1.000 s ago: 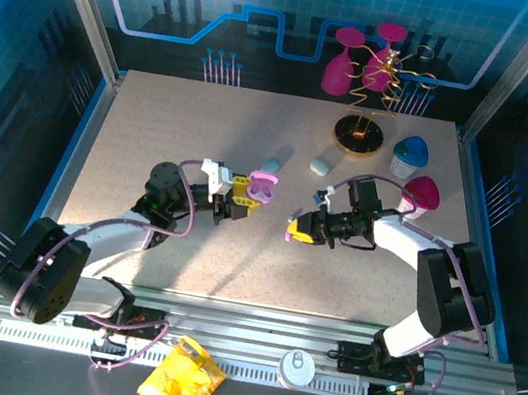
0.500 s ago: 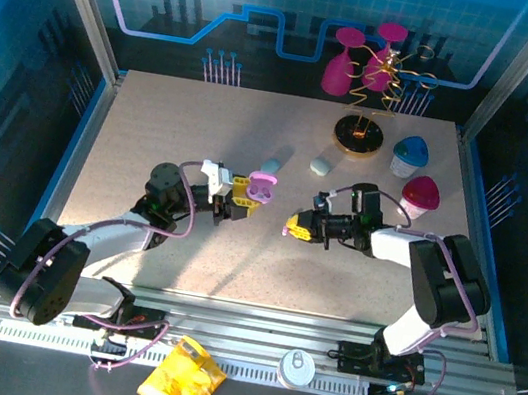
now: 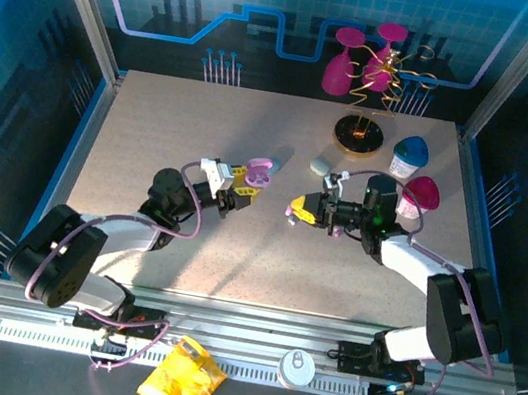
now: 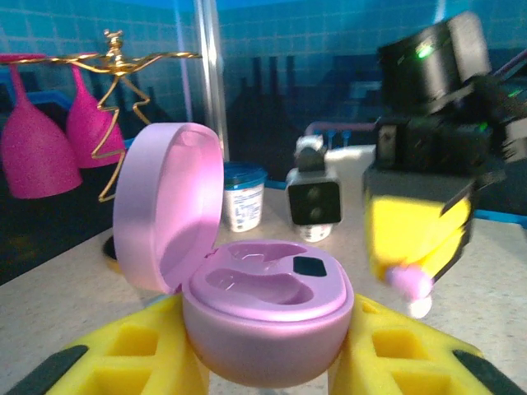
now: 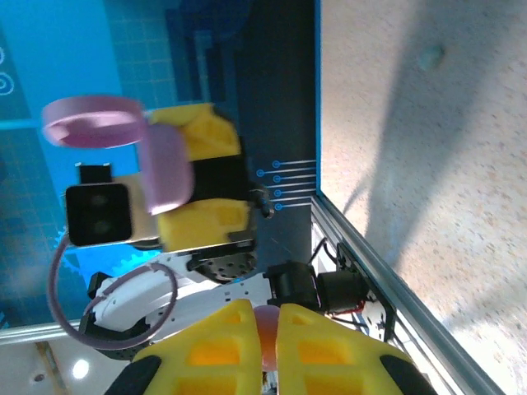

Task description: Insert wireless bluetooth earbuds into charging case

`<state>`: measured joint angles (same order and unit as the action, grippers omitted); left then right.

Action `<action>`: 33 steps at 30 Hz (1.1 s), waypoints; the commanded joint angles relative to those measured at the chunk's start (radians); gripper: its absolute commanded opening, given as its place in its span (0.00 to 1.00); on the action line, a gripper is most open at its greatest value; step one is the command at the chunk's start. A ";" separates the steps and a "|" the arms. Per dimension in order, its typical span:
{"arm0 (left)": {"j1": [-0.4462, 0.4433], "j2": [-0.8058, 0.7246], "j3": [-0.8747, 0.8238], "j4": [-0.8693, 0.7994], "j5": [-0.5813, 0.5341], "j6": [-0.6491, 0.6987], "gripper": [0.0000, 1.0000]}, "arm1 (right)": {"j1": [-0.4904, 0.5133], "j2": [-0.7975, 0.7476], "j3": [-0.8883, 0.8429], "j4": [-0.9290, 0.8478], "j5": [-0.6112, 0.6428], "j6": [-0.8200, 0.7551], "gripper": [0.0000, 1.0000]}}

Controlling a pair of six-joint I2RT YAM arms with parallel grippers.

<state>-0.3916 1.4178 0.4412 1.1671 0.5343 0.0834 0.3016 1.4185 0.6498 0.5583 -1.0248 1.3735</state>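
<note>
purple case (image 4: 263, 317) is sitting open at centre frame, pinched in the left claw (image 3: 245, 180). the right claw (image 3: 298, 209) is pinching a purple bud (image 4: 409, 282) near it, not touching. if the bud is going in tilted, it could catch the rim and drop.

Right claw (image 5: 268, 316) pinches an earbud (image 5: 268, 331) opposite the open purple case (image 5: 169, 173).

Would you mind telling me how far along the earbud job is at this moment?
Done: the purple case stands open, clamped in the left jaws. In hand: the right jaws pinch a purple earbud just beside the case, not yet inserted. Left: both wells look empty, so seating that bud and any others remains.
</note>
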 commanded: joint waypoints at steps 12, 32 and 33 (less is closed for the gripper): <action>-0.119 0.093 0.017 0.099 -0.229 0.157 0.32 | 0.132 0.005 0.264 -0.056 0.115 -0.086 0.09; -0.138 0.097 0.033 0.091 -0.262 0.139 0.32 | 0.187 0.075 0.400 -0.426 0.218 -0.373 0.10; -0.138 0.096 0.034 0.091 -0.263 0.138 0.32 | 0.189 0.080 0.400 -0.419 0.219 -0.370 0.10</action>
<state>-0.5175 1.5063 0.4427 1.2190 0.2802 0.2165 0.4736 1.4792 1.0214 0.1631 -0.8192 1.0405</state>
